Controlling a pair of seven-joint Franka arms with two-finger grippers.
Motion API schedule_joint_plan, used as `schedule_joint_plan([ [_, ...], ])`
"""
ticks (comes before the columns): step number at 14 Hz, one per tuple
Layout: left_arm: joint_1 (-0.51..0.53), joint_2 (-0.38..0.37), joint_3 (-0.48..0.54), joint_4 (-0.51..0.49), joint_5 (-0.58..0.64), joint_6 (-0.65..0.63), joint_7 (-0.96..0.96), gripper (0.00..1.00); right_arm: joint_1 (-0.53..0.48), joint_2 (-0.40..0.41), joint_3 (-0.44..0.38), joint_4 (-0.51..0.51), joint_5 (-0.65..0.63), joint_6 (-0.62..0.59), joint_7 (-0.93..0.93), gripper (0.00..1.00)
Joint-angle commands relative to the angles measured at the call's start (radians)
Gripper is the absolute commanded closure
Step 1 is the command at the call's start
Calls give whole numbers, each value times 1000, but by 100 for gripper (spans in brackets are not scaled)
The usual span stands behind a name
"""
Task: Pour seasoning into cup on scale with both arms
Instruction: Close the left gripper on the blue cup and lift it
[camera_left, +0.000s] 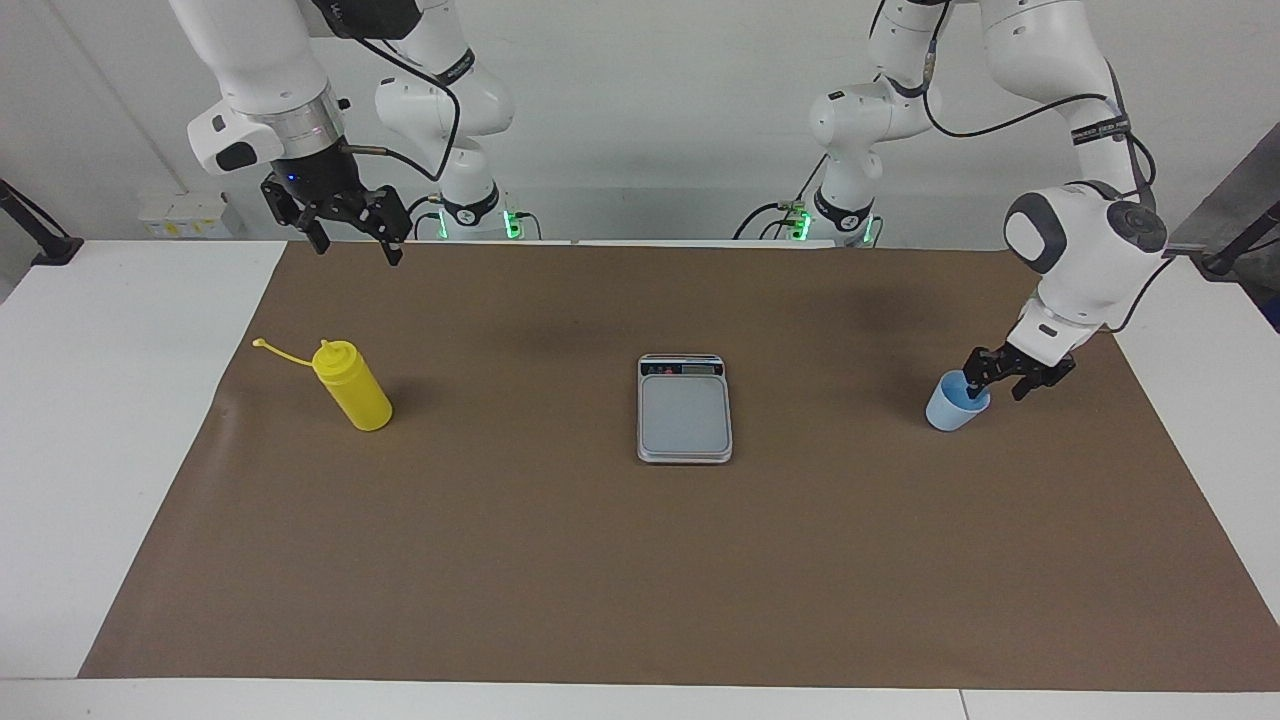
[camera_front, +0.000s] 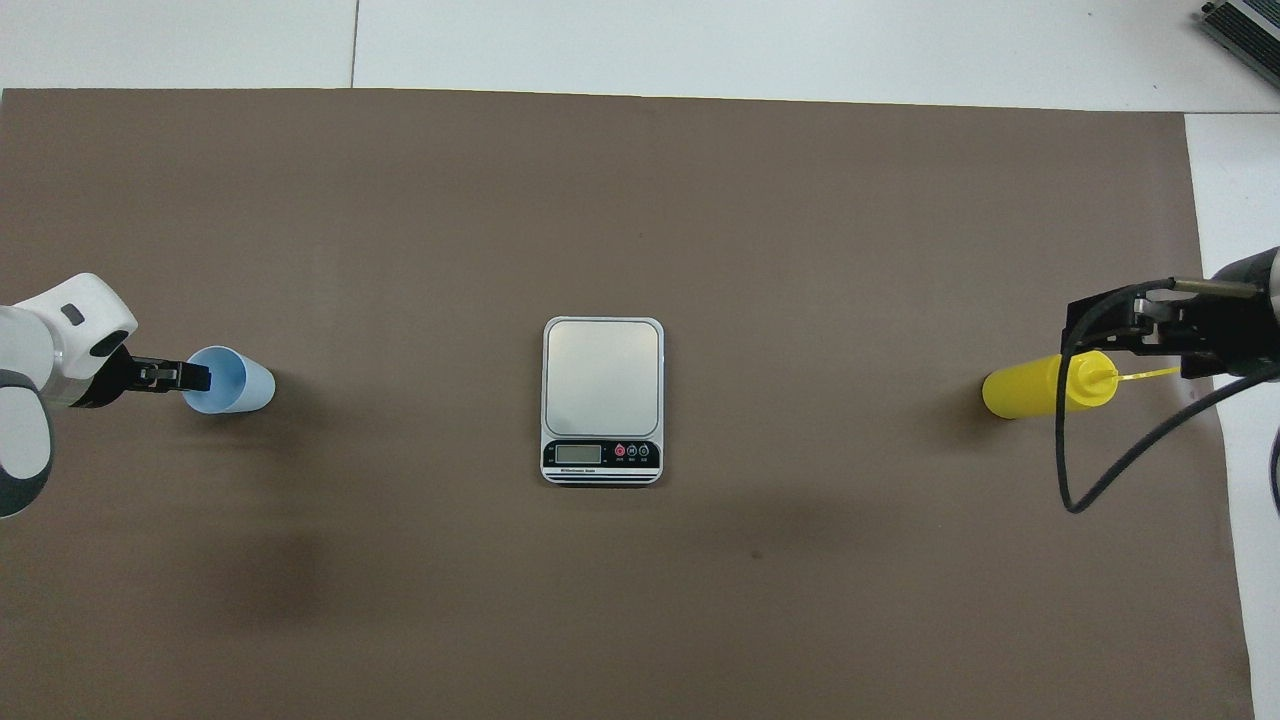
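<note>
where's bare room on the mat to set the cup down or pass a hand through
Free: the brown mat between the yellow squeeze bottle and the kitchen scale, between the scale and the blue cup, and the whole strip farther from the robots. The scale's plate is bare. Crowded: at the cup, where the left gripper sits at its rim. The right gripper hangs high.

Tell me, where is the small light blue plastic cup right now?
The small light blue plastic cup stands on the brown mat at the left arm's end, beside the scale, with the left gripper at its rim.
</note>
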Motion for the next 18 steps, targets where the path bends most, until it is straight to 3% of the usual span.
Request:
schedule_joint_plan([
  [1, -2, 0, -1, -17, -19, 26, 24, 47, -12, -20, 2, -21, 21, -2, -27, 0],
  [10, -18, 1, -1, -17, -19, 31, 21, 85, -12, -20, 0, -21, 21, -2, -27, 0],
  [16, -20, 1, -2, -17, -21, 31, 19, 100, -12, -20, 0, -21, 21, -2, -27, 0],
  [18, -20, 1, -2, -15, -19, 29, 12, 100, -12, -20, 2, -21, 21, -2, -27, 0],
])
